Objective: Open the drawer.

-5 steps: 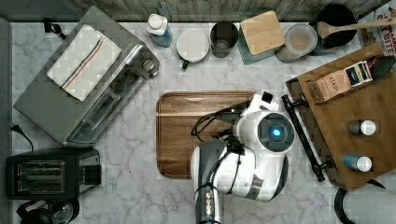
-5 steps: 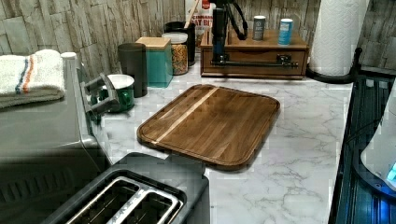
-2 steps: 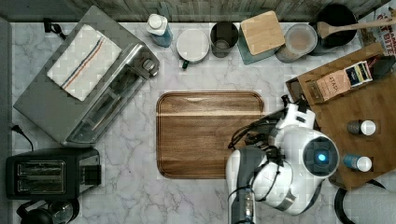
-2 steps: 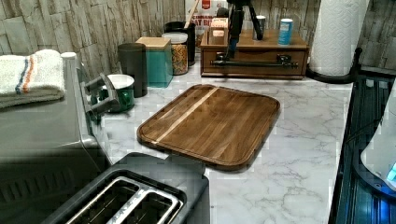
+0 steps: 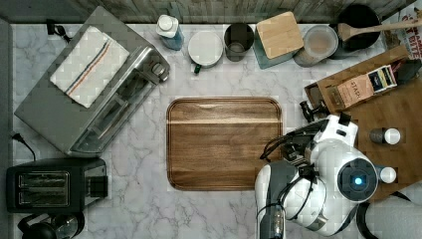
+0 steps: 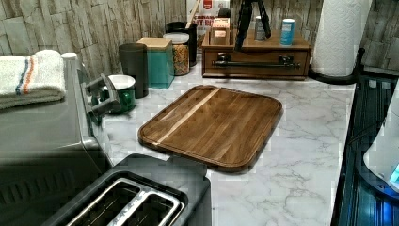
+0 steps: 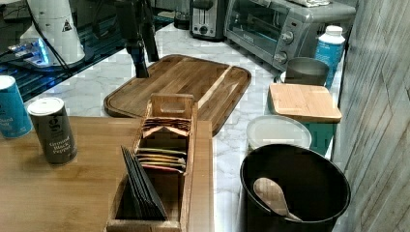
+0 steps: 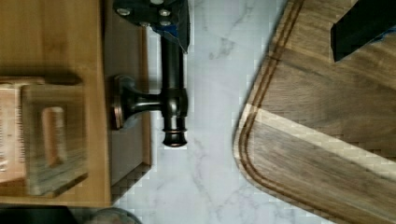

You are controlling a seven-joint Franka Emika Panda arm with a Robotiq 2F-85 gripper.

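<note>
A: What is seen nearest in the left view?

B: A black toaster [image 6: 136, 197] is seen at the front. Behind it, a wooden board [image 6: 216, 125] is laid flat on the marble counter [image 6: 301, 155].

A: And where is the drawer [image 6: 256, 71] found?

B: It is found beyond the board, at the far end of the counter. It is set in a bamboo-topped box [image 6: 282, 47], and its front is seen flush with the box. A thin black handle [image 6: 256, 63] is fixed across the front on two mounts.

A: How is the gripper [image 8: 259, 25] held?

B: It is held over the handle's end on the left view's left. The fingers are kept wide apart: one finger [image 8: 154, 14] is seen over the bar, the other over the board's edge. Nothing is clasped between them.

A: What is placed farther?

B: A blue can [image 6: 288, 32] is stood on the box, and a paper towel roll [image 6: 339, 33] is placed just beside the box.
</note>
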